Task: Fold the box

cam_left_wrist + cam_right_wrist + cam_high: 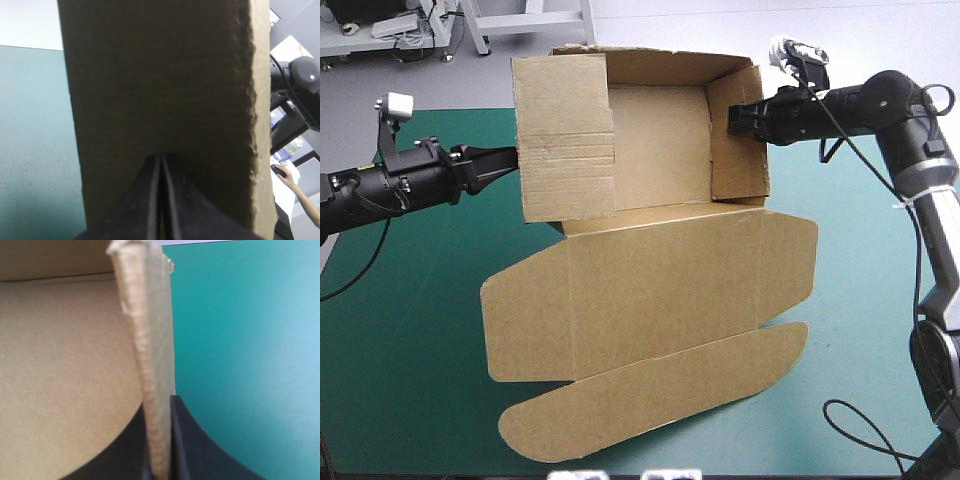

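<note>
The left gripper (pixel 512 157) (pixel 160 159) has its black fingers pressed together into one pointed arch with nothing between them. Its tip is against the outer face of the box's left panel (pixel 565 135) (pixel 165 75). That panel stands raised and leans in over the tray, and in the left wrist view its brown board fills nearly everything ahead of the gripper.

The right gripper (pixel 732 120) (pixel 160 405) is pinching the box's right wall (pixel 738 135) (pixel 150 340). In the right wrist view the wall runs edge-on between the two fingers, with the inside of the tray on one side and the teal-green cover on the other.

The box (pixel 660 290) is held up above the desk (pixel 400 330), partly formed. Its tray is toward the far edge with the back wall (pixel 650 65) up. Its lid (pixel 660 280) stretches flat toward the near edge. A rounded side flap (pixel 525 320) spreads out from each end of the lid, and a long rounded tuck flap (pixel 650 400) lies nearest the robot.
</note>
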`<state>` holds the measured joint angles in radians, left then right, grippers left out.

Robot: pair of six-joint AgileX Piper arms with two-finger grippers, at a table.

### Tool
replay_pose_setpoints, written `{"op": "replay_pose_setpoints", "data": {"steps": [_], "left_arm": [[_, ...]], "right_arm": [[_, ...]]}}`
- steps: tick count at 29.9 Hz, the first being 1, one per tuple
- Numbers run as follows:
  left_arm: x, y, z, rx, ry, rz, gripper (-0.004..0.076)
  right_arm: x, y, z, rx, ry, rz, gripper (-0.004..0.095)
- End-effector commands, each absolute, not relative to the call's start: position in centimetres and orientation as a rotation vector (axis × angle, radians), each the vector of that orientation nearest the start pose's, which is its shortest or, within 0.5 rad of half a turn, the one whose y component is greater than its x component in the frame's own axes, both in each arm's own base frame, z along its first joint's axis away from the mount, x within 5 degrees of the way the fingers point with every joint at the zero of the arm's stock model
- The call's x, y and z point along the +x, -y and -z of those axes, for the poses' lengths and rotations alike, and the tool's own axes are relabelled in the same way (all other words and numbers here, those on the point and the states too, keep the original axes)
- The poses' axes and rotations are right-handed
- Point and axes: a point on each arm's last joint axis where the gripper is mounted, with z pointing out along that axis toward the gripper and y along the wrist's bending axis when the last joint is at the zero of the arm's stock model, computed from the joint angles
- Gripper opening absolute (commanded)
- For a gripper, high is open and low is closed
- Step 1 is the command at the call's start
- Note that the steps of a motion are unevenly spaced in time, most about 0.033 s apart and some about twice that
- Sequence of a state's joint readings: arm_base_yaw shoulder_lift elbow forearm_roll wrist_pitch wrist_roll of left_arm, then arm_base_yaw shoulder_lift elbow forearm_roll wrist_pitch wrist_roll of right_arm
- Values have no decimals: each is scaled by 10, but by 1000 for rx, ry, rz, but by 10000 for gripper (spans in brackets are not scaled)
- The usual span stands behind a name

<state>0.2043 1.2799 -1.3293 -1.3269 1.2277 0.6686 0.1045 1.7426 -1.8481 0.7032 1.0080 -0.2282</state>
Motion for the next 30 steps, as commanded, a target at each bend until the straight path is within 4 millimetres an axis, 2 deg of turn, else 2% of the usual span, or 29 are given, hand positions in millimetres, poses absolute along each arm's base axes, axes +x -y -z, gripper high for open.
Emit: {"op": "replay_pose_setpoints", "data": {"steps": [1, 10, 14, 18, 22, 30], "left_arm": [[229, 42, -465, 358, -1807, 1273, -9], [230, 41, -464, 362, -1822, 1258, 5], [230, 41, -461, 372, -1853, 1226, 107], [230, 40, -460, 369, -1859, 1225, 262], [230, 40, -460, 366, -1860, 1227, 362], [231, 39, -456, 372, -1900, 1179, 377]], "right_arm": [[368, -103, -445, -211, -2094, -855, -13], [375, -116, -434, -226, -2121, -862, -13], [377, -116, -432, -220, -2124, -864, -13], [381, -117, -428, -209, -2132, -867, -13], [383, -117, -426, -202, -2131, -866, -13], [384, -118, -425, -201, -2131, -866, -13]]}}
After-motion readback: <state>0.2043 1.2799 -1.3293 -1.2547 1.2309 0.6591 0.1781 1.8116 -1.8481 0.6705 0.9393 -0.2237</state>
